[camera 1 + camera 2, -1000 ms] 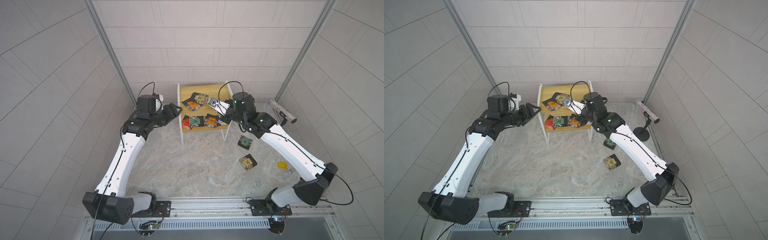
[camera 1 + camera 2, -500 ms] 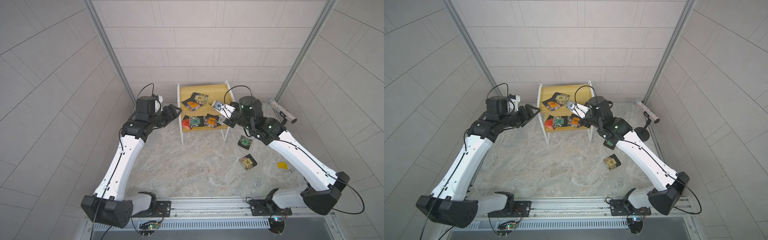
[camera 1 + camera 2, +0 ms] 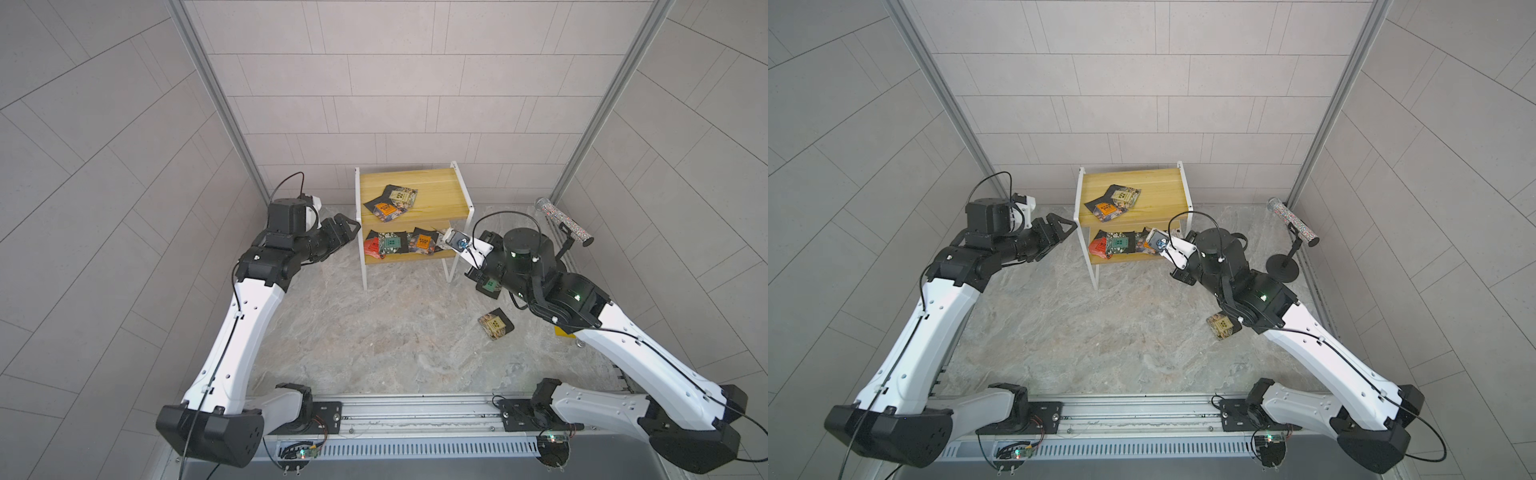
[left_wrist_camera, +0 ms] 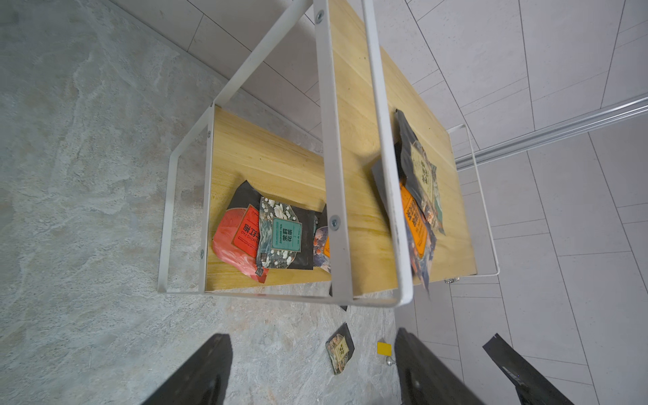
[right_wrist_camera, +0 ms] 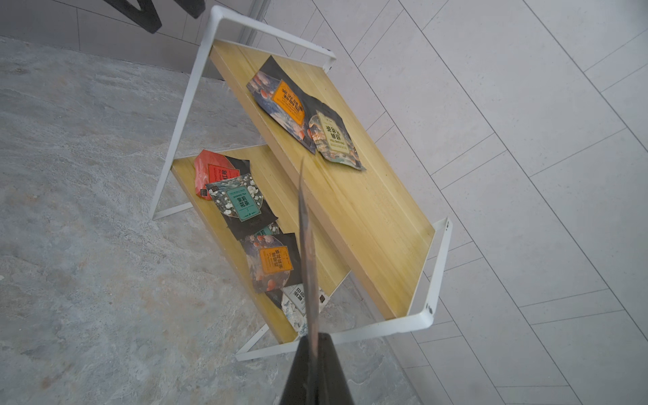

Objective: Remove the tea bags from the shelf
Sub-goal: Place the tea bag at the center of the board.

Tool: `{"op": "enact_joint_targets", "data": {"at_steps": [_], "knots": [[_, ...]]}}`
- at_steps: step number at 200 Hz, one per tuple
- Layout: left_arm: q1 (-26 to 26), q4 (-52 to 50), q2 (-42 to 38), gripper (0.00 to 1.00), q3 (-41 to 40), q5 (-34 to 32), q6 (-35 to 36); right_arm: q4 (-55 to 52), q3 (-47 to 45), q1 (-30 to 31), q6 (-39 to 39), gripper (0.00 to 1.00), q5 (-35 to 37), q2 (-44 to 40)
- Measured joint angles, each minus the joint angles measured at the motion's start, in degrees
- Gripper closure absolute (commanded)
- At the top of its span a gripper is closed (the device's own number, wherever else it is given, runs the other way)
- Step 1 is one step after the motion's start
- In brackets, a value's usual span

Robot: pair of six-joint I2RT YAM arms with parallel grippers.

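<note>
The shelf (image 3: 436,199) stands at the back of the floor. Its top board carries an orange tea bag (image 3: 384,209) and a beige one (image 3: 401,195). The lower board holds red (image 3: 371,248), green (image 3: 390,242) and orange (image 3: 424,242) tea bags, plus a white one (image 5: 294,301). My right gripper (image 5: 312,342) is shut on a tea bag (image 5: 308,252) seen edge-on, just off the shelf's right front leg. My left gripper (image 3: 347,228) hangs open and empty beside the shelf's left side, its fingers (image 4: 210,368) wide apart.
Two tea bags lie on the floor right of the shelf, a green one (image 3: 490,286) and a beige one (image 3: 494,324). A yellow block (image 4: 384,348) lies further right. A black stand with a glittery tube (image 3: 565,216) is at the back right.
My right arm has drawn back from the shelf's top board toward the front right, shut on a tea bag. The left gripper's jaws have stayed wide open.
</note>
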Motion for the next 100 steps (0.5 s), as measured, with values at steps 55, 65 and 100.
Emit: {"op": "enact_joint_targets", "data": {"at_steps": [55,65,100], "knots": [[0.0,-1.2,-4.7,0.18,-4.7,-0.3,1.6,-3.5,-8.9,3.6,4.4,0.96,4.8,-7.8],[0.0,-1.5,-5.8,0.18,-5.7,-0.5,2.0,-4.3,-10.2,3.6,5.4,0.96,5.4,-8.7],[0.0,-2.4,-9.1,0.18,-10.7,-1.8,3.1,-7.3,-14.6,4.0,8.8,0.96,7.5,-10.3]]}}
